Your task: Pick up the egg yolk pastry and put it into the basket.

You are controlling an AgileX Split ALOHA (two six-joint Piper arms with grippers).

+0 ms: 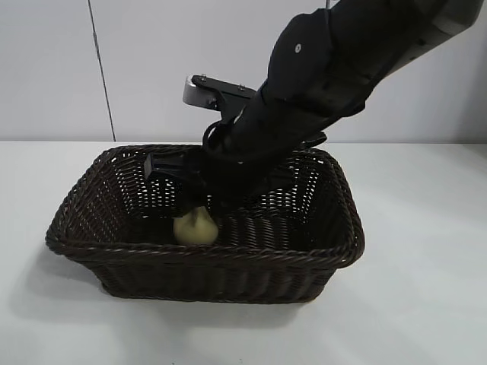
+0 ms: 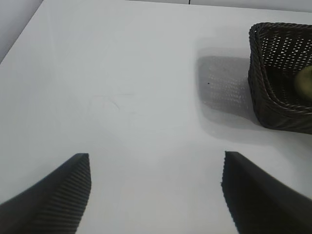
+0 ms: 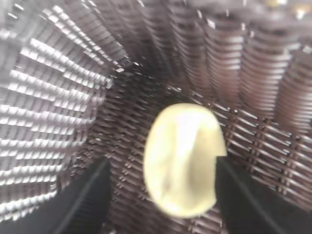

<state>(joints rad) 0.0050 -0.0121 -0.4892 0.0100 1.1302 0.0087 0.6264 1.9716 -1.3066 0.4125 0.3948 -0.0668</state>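
- Your right gripper (image 1: 199, 207) is down inside the basket (image 1: 335, 251), fingers spread, with the pastry (image 1: 195, 227) lying on the basket floor between them.
- In the right wrist view one finger (image 3: 243, 200) looks to be touching the pastry (image 3: 183, 158), or nearly so; the other stands apart.
- The release seems done, so lift straight up, or you may drag the pastry along or tip it.
- Mind the rim and the woven walls as the arm rises.
- Leave the left gripper (image 2: 156, 195) parked over the table (image 2: 122, 87), fingers spread, beside the basket.
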